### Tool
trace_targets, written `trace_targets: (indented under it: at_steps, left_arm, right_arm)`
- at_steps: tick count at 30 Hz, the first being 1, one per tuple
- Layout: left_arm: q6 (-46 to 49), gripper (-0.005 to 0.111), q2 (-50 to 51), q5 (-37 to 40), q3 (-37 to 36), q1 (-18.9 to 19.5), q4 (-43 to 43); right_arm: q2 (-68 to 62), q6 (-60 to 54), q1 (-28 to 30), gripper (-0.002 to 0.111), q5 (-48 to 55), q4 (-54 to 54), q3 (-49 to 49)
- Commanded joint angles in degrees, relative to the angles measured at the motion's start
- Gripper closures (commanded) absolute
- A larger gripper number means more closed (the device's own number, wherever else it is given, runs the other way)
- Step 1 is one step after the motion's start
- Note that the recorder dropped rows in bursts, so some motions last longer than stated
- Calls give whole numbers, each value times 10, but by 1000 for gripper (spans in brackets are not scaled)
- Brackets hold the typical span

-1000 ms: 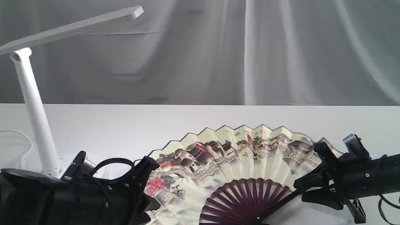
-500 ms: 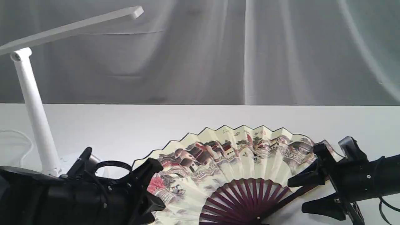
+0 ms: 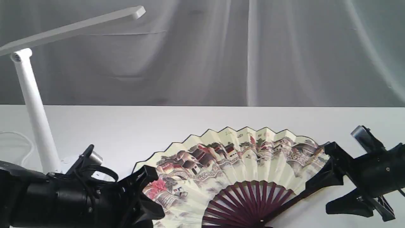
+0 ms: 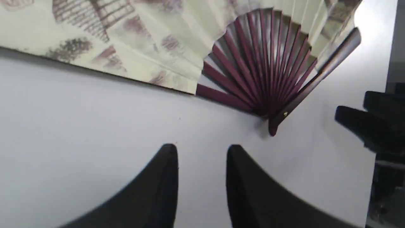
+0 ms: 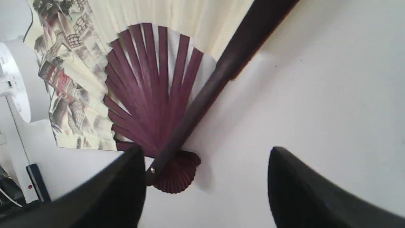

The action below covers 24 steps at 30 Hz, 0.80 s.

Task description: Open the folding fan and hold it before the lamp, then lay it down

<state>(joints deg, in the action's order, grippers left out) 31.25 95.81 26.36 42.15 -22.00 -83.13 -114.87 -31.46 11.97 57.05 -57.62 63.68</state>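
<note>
The folding fan [image 3: 240,158] lies fully spread on the white table, picture side up, its dark ribs meeting at the pivot near the front edge. Neither gripper touches it. In the exterior view my left gripper [image 3: 158,210] sits in front of the fan's left end; the left wrist view shows it open [image 4: 202,152] over bare table, short of the fan's ribs [image 4: 262,69]. My right gripper [image 3: 318,198] is open beside the right guard; in its wrist view [image 5: 205,152] the pivot lies near one finger. The white lamp [image 3: 31,104] stands at far left, its bar head overhead.
The lamp's round base [image 5: 15,82] sits close behind my left arm, and its white cord [image 3: 19,139] loops at the far left. A grey cloth backdrop [image 3: 221,53] hangs behind the table's far edge.
My right gripper let go of the fan's right guard, opened and drew back to the right. The left gripper stayed by the fan's left end. The fan stayed spread on the table.
</note>
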Motion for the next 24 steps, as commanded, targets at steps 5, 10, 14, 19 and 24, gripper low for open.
trace_targets:
  at_steps: [5, 10, 14, 19, 24]
  left_arm:
    - [-145, 79, -5, 39, 2, 28, 188]
    - [-161, 79, -5, 32, 2, 38, 195]
    - [-158, 79, -5, 34, 2, 37, 195]
    - [-158, 79, -5, 34, 2, 37, 195]
    - [-158, 79, -5, 31, 2, 37, 195]
  right_arm:
    - [7, 7, 1, 51, 31, 11, 1]
    - [5, 1, -20, 51, 1, 18, 1]
    - [5, 1, -28, 51, -25, 12, 1]
    - [5, 1, -29, 51, -64, -29, 1]
    - [5, 1, -51, 53, -92, -44, 1]
